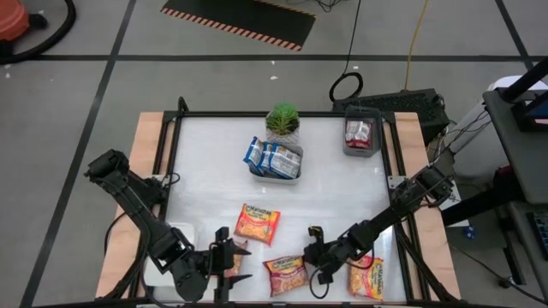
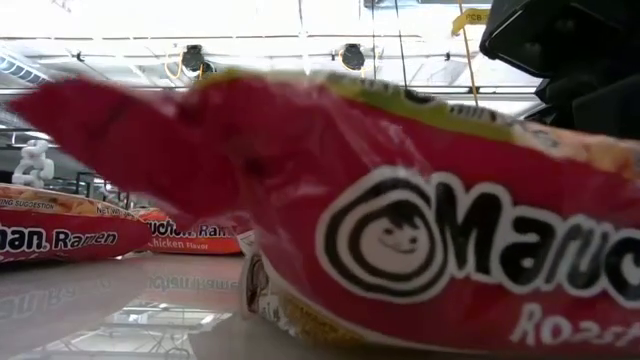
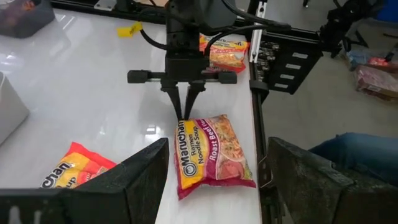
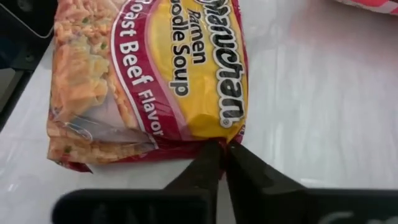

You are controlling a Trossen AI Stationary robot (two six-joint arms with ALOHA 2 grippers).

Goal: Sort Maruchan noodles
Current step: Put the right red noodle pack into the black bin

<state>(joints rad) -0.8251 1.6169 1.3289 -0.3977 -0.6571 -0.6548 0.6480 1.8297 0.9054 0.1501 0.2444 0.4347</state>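
A pink-red and yellow Maruchan packet (image 1: 285,274) (image 4: 149,81) lies flat near the table's front edge. My right gripper (image 1: 312,257) (image 3: 185,112) is shut on its end nearest the right arm. My left gripper (image 1: 229,259) hovers open just left of that packet, with nothing between its fingers. An orange-red packet (image 1: 257,224) lies flat toward the middle. Another orange-red packet (image 1: 366,275) lies at the front right. Blue-white packets (image 1: 274,158) fill a grey tray (image 1: 296,175), and red packets (image 1: 359,133) sit in a second grey tray (image 1: 346,147) at the far right. My right gripper pinches the packet's short end edge (image 4: 214,142) between its two shut fingers, beside the corner where the brand name ends. The fingers (image 3: 181,99) slant down onto it from the table's right side. The packet lies on the table, its length stretching away from the fingers.
A potted green plant (image 1: 282,120) stands behind the tray of blue packets. A white tray (image 1: 158,261) sits at the front left beside my left arm. A small yellow tag is attached to my right gripper. Bare table lies open across the middle and left.
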